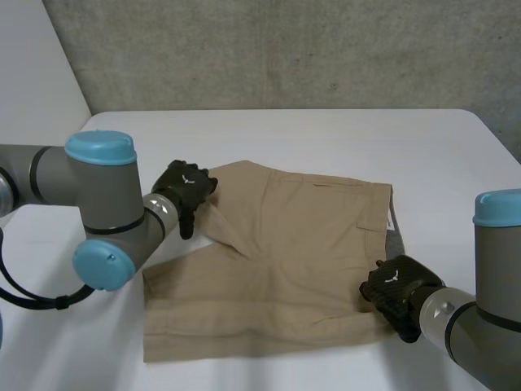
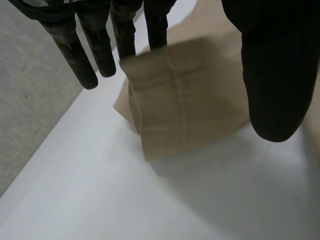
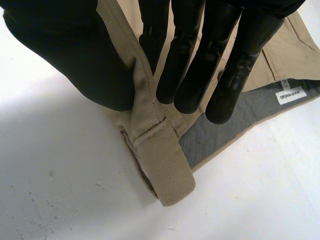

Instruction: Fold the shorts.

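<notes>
White desk point(image 1: 326, 138) in the head view carries the khaki shorts point(image 1: 301, 244) spread across its middle, with the left robot hand point(image 1: 183, 189) at their far left leg and the right robot hand point(image 1: 395, 289) at their near right corner. In the left wrist view, that hand pinches the raised leg hem point(image 2: 170, 110), which should clear the desk before travelling. In the right wrist view, its hand is clamped on the waistband point(image 3: 160, 150); moving both together should keep the fold square.

Khaki shorts point(image 1: 285, 244) lie mostly flat, with one leg hem and a waistband corner lifted.
</notes>
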You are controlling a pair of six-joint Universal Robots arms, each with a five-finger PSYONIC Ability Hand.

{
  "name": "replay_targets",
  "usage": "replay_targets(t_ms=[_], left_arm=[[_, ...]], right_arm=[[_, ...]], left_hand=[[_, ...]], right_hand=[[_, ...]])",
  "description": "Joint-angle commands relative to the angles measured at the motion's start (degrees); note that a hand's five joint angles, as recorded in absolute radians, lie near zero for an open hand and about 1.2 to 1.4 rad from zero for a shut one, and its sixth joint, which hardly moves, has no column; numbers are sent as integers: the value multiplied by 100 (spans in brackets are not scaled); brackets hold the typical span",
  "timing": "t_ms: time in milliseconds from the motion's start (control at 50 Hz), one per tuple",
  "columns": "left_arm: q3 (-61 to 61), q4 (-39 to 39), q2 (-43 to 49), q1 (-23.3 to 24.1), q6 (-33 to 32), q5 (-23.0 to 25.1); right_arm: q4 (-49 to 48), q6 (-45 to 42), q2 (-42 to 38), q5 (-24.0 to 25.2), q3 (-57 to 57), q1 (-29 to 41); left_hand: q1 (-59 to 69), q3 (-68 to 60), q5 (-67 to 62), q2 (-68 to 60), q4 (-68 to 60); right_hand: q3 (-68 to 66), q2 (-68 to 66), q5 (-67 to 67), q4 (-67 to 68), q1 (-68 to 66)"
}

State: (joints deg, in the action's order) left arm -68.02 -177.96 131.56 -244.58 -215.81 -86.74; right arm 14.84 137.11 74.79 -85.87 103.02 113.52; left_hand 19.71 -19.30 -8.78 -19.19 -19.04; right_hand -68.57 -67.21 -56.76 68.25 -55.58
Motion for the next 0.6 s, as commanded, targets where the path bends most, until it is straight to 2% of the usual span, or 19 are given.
replay_targets(t_ms=[20,140,240,340,480,600], left_arm=[[-123,612,-7,-54,-400,-263],[-264,1587,-217,-63,-445,-1001],[-484,1668,-324,-54,-454,-1125],[-458,1642,-315,-63,-462,-1143],[-317,1212,-499,-2,-454,-1152],[-519,921,-1219,42,-331,-1143]], right_arm=[[-113,0,0,-9,-1,-14],[-122,0,0,-9,-28,-23],[-122,0,0,-9,-28,-14],[-122,0,0,-9,-19,-6],[-175,9,0,0,-19,-14],[-315,96,9,-9,-54,-14]], left_hand=[[2563,-2605,-2657,-2616,-2630],[3222,-3263,-3316,-3274,-3289],[2970,-3012,-3064,-3023,-3037],[1207,-1249,-1301,-1260,-1274],[-460,418,366,407,393],[-647,606,553,595,580]], right_hand=[[-1143,-1279,-1324,1175,-2442],[-1143,-1279,-1324,1175,-2442],[-1143,-1279,-1324,1175,-2442],[-1143,-1279,-1324,1175,-2442],[-1143,-1279,-1324,1175,-2442],[-1143,-1279,-1324,1175,-2442]])
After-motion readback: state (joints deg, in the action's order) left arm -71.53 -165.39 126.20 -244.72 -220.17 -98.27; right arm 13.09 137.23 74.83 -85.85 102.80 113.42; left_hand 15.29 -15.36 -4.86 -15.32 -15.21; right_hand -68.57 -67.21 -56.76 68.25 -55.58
